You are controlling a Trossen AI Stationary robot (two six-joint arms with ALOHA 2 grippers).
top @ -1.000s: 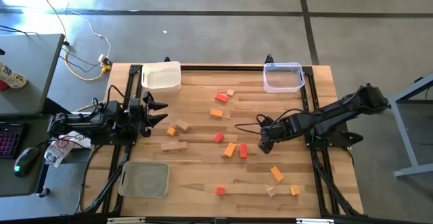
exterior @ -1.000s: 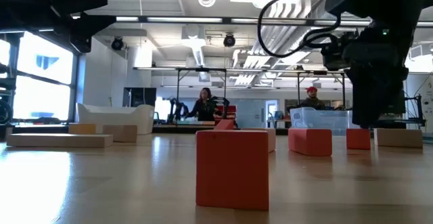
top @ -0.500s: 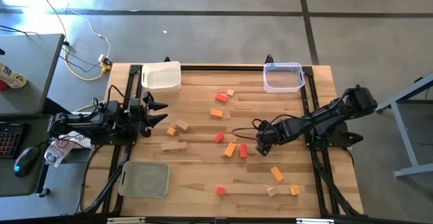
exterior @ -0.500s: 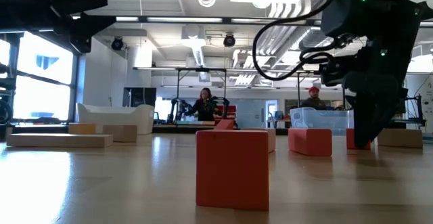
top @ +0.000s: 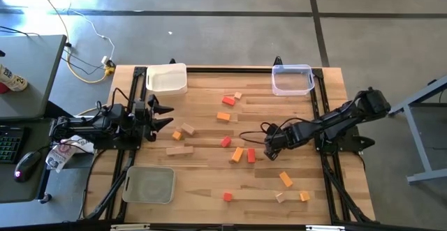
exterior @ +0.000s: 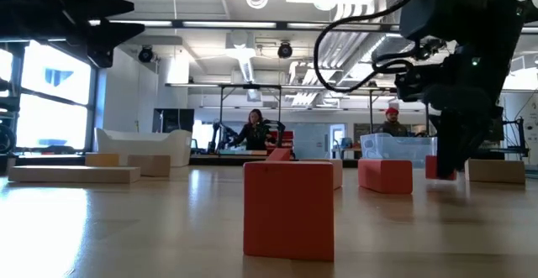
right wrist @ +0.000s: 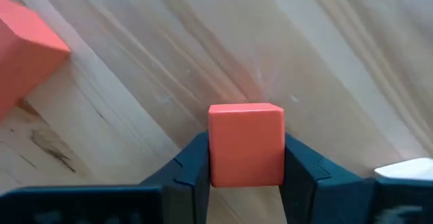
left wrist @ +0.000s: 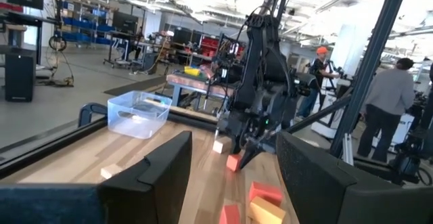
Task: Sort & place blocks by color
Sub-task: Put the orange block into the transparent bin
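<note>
Right gripper reached low toward table centre, fingers clamped on red cube. Left gripper waited at left edge, fingers apart.

Bright, even overhead light (soft shadows), blurred low-view foreground.

The right gripper fingers pinch a red block above the table.

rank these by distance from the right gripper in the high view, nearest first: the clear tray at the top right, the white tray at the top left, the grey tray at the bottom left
Measured from the right gripper, shut on a red block near the table's middle:
1. Clear tray, at the far edge on the right arm's side.
2. White tray, far-left corner.
3. Grey tray, near-left corner; these last two are nearly too close to call.
</note>
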